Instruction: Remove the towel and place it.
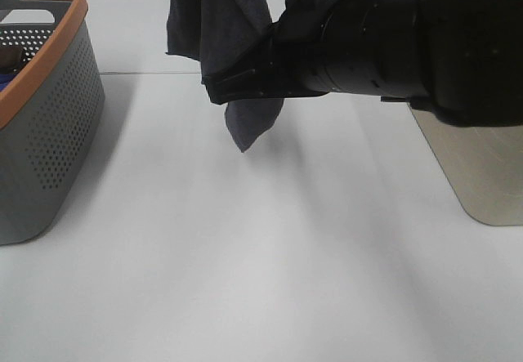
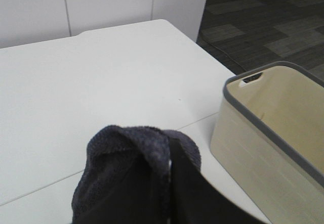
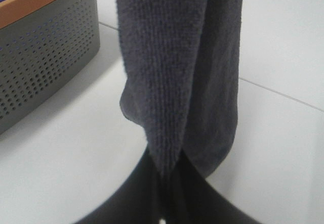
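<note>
The dark navy towel (image 1: 221,19) hangs in the air above the far middle of the white table, its top out of frame and its lower tip free. My right gripper (image 1: 219,88) reaches across from the right and is shut on the towel's lower part; in the right wrist view the fingers close at the gripper (image 3: 162,196) on the hanging cloth (image 3: 177,57). In the left wrist view the towel (image 2: 126,163) is bunched at my left gripper (image 2: 167,183), which looks shut on it. The white tag is hidden.
A grey perforated basket with an orange rim (image 1: 49,133) stands at the left edge; it also shows in the right wrist view (image 3: 45,37). A beige basket with a grey rim (image 1: 482,166) stands at the right, partly behind my right arm, and shows in the left wrist view (image 2: 263,148).
</note>
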